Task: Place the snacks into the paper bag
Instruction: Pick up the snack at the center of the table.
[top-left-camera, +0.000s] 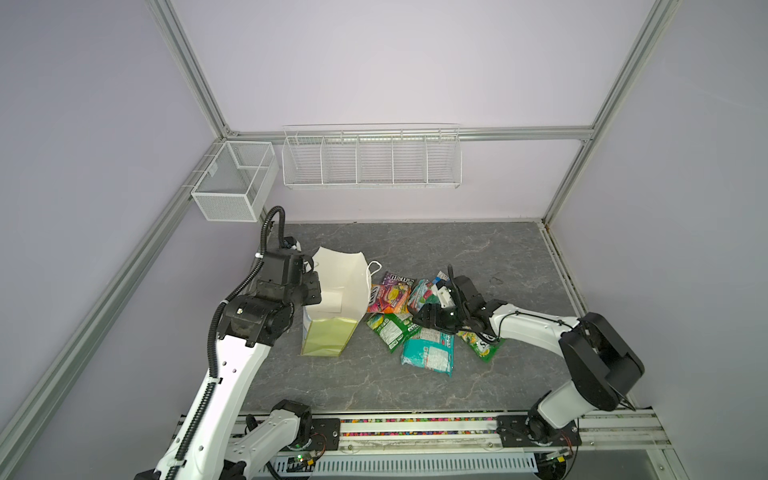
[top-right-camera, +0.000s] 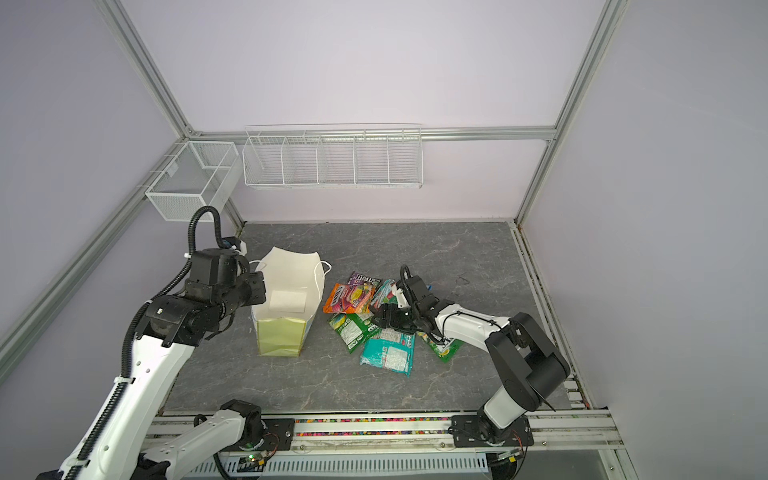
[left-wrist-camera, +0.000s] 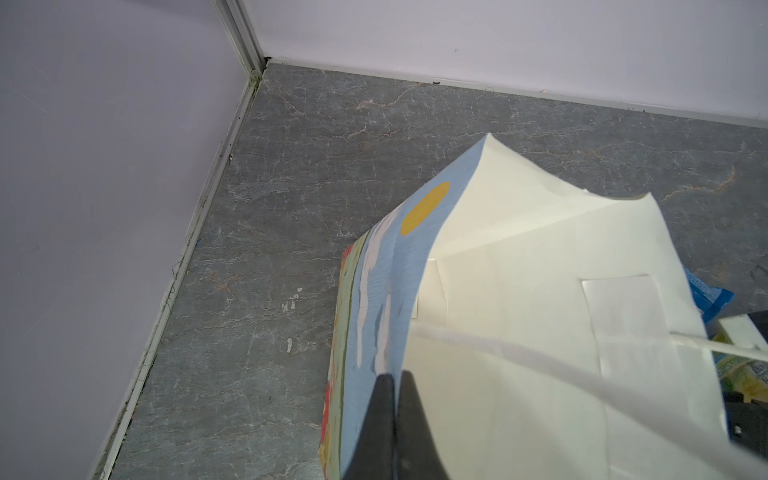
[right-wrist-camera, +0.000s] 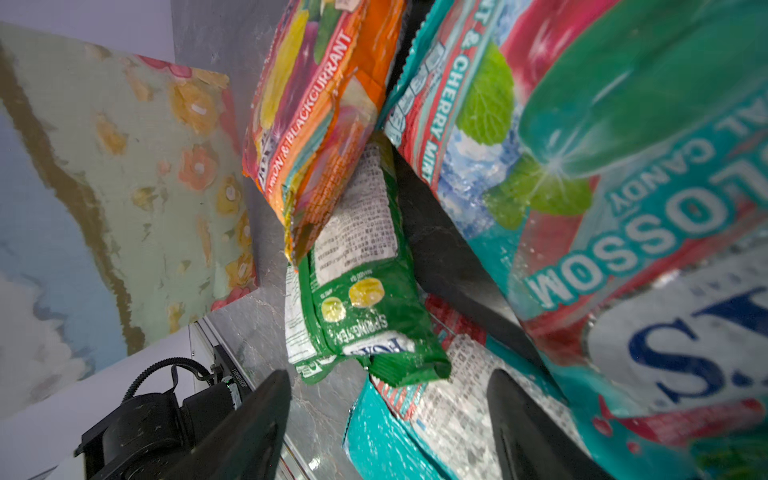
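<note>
The paper bag (top-left-camera: 330, 338) stands upright on the table (top-left-camera: 478, 249) with its mouth open. The left gripper (left-wrist-camera: 395, 376) has its jaws pressed together on the rim of one wall, holding that side out. The snacks (top-left-camera: 384, 301) sit in a loose overlapping heap just beside the bag, on the right arm's side. None are inside it that I can see.

The right gripper (right-wrist-camera: 388, 374) is down low at the heap with its jaws spread. In the right wrist view, the end of the green packet (right-wrist-camera: 361, 291) and a teal packet (right-wrist-camera: 436, 415) lie between the fingers. Nothing looks pinched yet.

Handling-wise, my guess is these packets are light, glossy and crinkly, so slippery and floppy, with loose candy shifting inside. I'd go for a flat crimped end or an edge that sticks up off the pile, not the puffy middle. The orange packet (right-wrist-camera: 324, 124) lies over the green one's far end, so pulling green could drag it along. The bag looks like thin, light paper that would tip or crumple if bumped, so that left pinch matters.
</note>
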